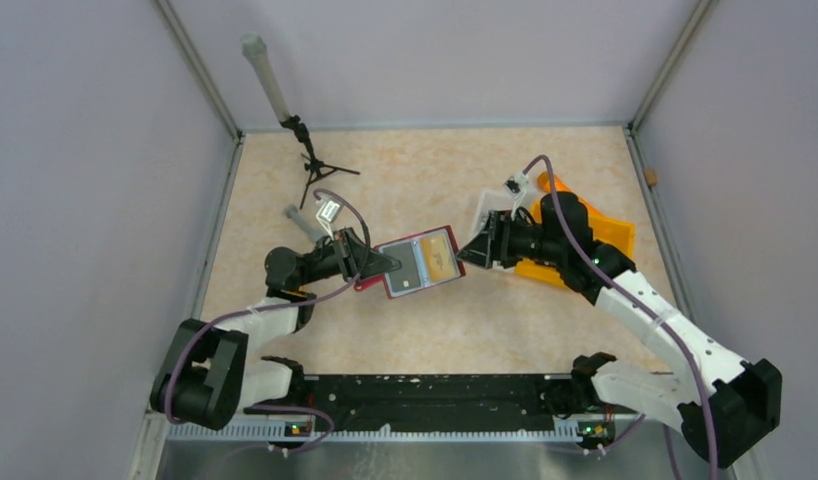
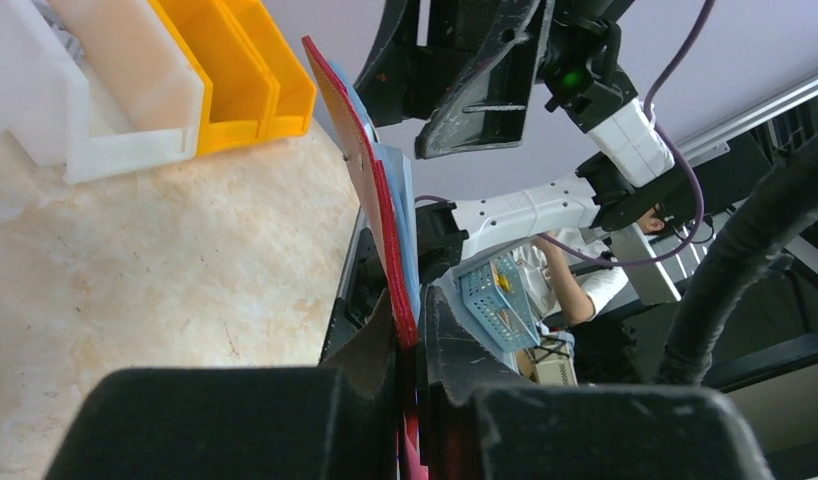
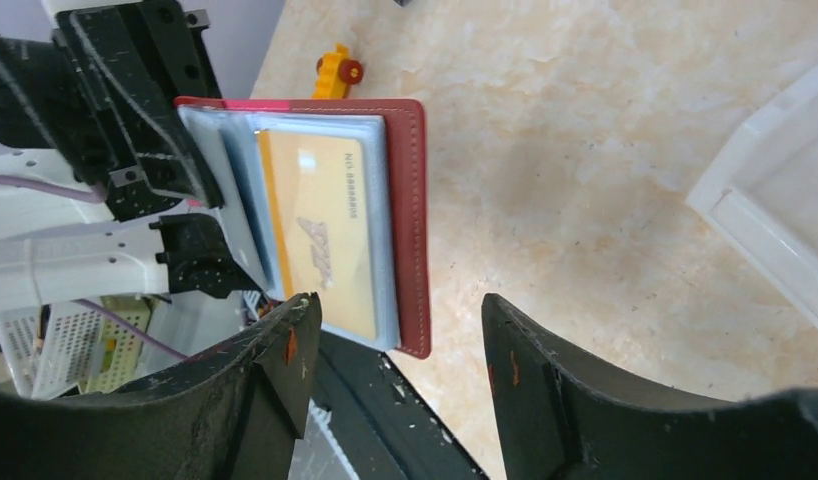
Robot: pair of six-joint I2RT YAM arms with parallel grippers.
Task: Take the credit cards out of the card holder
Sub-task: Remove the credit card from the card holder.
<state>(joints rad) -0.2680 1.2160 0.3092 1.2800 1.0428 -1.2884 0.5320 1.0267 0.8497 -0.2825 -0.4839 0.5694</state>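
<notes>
So as to steady the card holder [image 1: 420, 265] above the table [image 1: 505, 330] middle, clamped at one edge in left gripper [image 1: 385, 265]; spread wide at right gripper [image 1: 467, 254], facing the sleeved tan-yellow credit card [image 3: 330, 235], probably for pulling.

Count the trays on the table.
2. The orange tray lies on the right, partly under the right arm. The white tray stands right beside it, on its left in the top view. The arm may hide more.

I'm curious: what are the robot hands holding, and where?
The left gripper pinches the card holder by one edge; the right gripper is open, holding nothing.
</notes>
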